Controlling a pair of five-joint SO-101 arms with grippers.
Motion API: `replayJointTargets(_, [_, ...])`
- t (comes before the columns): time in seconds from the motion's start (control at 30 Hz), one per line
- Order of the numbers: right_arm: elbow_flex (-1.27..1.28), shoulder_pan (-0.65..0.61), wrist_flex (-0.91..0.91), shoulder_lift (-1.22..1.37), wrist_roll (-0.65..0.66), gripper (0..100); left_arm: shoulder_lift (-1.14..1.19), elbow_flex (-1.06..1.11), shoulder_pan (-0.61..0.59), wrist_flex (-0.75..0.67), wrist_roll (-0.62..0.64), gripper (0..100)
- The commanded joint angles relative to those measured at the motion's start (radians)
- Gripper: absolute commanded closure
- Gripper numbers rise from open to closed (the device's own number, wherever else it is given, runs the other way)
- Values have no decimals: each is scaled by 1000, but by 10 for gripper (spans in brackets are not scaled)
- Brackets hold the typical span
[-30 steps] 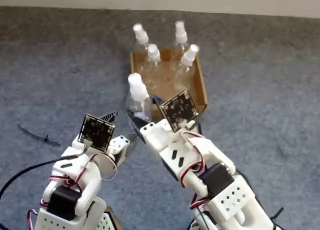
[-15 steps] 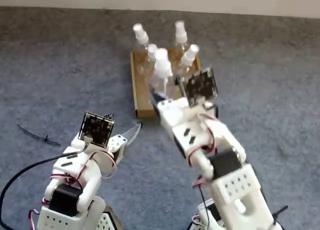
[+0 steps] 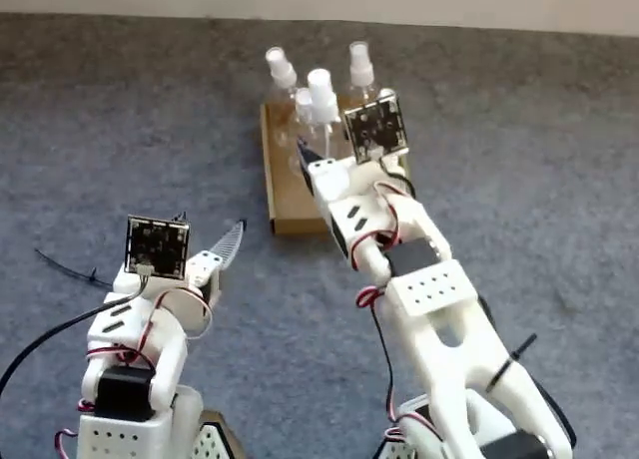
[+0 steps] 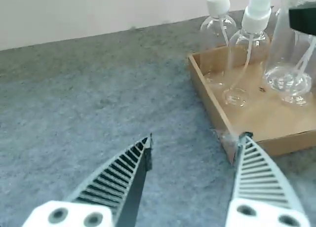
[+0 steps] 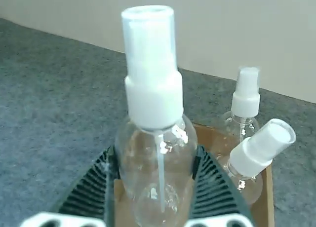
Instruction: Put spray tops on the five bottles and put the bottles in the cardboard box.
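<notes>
right claw (image 5: 153,160) moved gripped bottle (image 5: 153,118) over cardboard box (image 4: 210,101) | other bottles (image 4: 239,52) inside | left claw (image 4: 196,137) wide

bottle (image 5: 154,187) sitting between right gripper (image 5: 154,155) fingers, over cardboard box (image 4: 210,99) | two bottles (image 5: 242,123) standing beyond fingertips | box corner lying just ahead of left gripper (image 4: 196,137) fingertips

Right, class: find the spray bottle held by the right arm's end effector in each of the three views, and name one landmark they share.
High view: held bottle upper centre, over the cardboard box.
Left wrist view: beyond the open left end effector, the bottle beside the dark arm part.
Right wrist view: nearest the camera, clamped in the right end effector.
Shared landmark: the cardboard box.
</notes>
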Motion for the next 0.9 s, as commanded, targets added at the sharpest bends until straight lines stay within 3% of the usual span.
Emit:
replayJointTargets(0.0, [-64,24,-65,33,3,994,-8,-7,-15,-23,12,752])
replayJointTargets(0.23, [-35,19,-91,119,2,994,-5,-7,-15,-26,11,752])
replayJointTargets(0.5, [162,19,-303,134,2,994,-2,-7,-13,-26,9,752])
replayJointTargets(0.87, [196,-24,-312,137,2,994,-1,-7,-13,-25,12,752])
